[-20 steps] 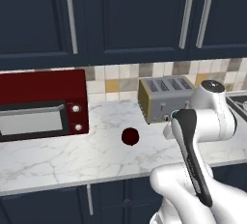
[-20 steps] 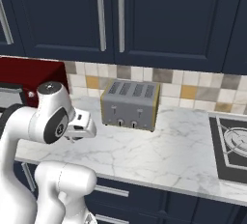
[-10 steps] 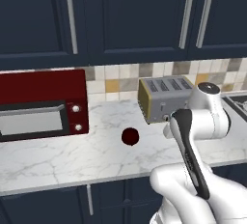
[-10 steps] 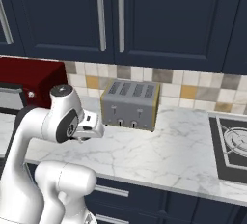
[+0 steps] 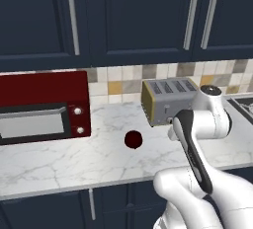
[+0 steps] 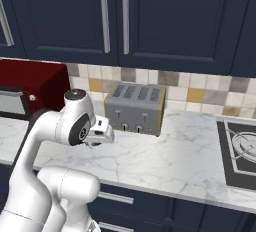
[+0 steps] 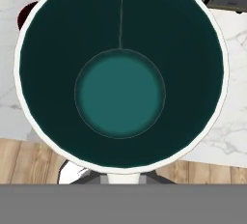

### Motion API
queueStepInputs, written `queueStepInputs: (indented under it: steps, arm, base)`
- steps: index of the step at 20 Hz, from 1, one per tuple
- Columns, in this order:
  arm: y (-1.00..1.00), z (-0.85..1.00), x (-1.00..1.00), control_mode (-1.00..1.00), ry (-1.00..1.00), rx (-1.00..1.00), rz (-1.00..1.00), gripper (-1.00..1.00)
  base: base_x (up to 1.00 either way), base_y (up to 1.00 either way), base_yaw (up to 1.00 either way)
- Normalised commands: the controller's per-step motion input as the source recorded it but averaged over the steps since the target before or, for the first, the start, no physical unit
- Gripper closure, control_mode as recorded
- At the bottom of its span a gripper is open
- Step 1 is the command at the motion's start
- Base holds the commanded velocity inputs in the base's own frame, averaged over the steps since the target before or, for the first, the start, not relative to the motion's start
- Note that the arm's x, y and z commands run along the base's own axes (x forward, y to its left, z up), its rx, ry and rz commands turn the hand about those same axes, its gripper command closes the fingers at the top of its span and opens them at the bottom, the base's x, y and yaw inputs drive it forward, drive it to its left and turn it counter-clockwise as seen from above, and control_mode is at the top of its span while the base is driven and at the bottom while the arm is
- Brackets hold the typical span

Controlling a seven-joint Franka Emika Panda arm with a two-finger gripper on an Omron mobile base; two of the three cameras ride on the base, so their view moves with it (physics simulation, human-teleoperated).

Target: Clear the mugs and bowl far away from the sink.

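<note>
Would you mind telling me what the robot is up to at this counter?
The arm is carrying the teal-lined mug, which sits right up against the hand camera, mouth toward the lens, with the gripper shut on it. The maroon mug stands on the marble counter, in front of the toaster and right of the red microwave.

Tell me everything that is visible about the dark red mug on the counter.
The dark red mug is small, round and glossy maroon, much smaller than the toaster behind it to the right. It stands alone on the white marbled counter, between the red microwave and the toaster, touching neither. Nothing holds it. Its handle and inside cannot be made out. In the hand view its edge peeks out at the upper left, behind the teal-inside mug.
</note>
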Motion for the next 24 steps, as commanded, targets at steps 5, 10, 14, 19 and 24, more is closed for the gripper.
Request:
queueStepInputs:
  steps: [5,10,14,19,24]
  arm:
    - [-0.12,-0.4,0.11,-1.0,0.0,-0.02,0.0,1.0]
    - [-0.11,-0.33,0.19,-1.0,0.02,0.0,0.0,1.0]
    - [-0.07,-0.32,0.23,-1.0,0.0,0.0,0.0,1.0]
    - [-0.06,-0.34,0.22,-1.0,0.0,0.0,0.0,1.0]
    - [-0.06,-0.34,0.22,-1.0,0.0,0.0,0.0,1.0]
  base:
    - [0.0,0.0,0.0]
    - [0.0,0.0,0.0]
    - [0.0,0.0,0.0]
    - [0.0,0.0,0.0]
    - [0.0,0.0,0.0]
